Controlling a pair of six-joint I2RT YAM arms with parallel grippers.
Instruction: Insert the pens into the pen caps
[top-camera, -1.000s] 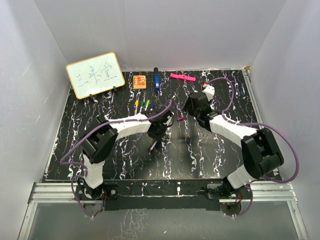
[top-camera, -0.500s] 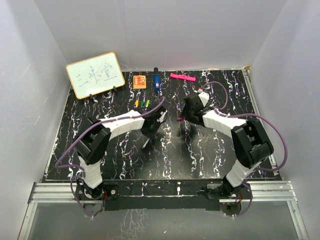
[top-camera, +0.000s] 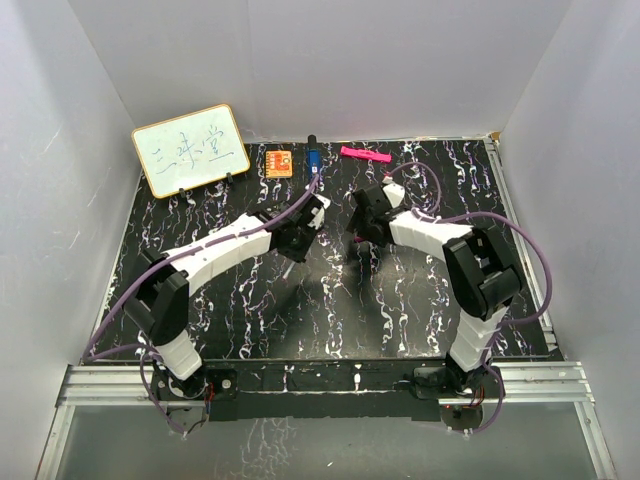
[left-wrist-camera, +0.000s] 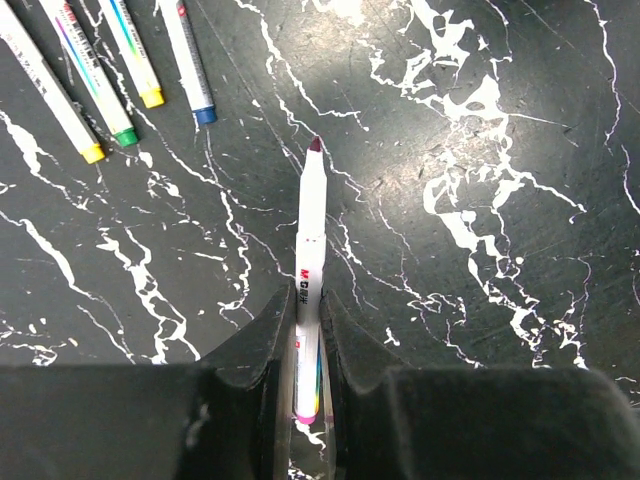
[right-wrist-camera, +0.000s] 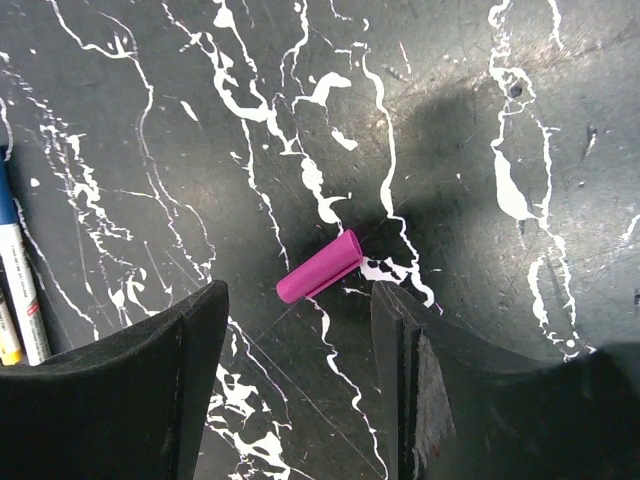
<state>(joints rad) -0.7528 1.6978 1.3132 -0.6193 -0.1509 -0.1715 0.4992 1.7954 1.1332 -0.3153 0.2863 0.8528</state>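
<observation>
Upper left of the left wrist view: four thin white marker pens (left-wrist-camera: 95, 85) with yellow, green and blue ends, side by side on the black white-veined table (left-wrist-camera: 480, 300). Lower centre: left gripper (left-wrist-camera: 308, 315) clamped narrow on a fifth white pen (left-wrist-camera: 311, 220), purple tip bare. In the right wrist view: short magenta plastic cap (right-wrist-camera: 320, 267) lying flat between the wide-apart fingers of the right gripper (right-wrist-camera: 298, 305), not touched. Likely step: taking this cap. Next: lower, close, then align its open mouth with the tip. From above, tip too small to make out.
</observation>
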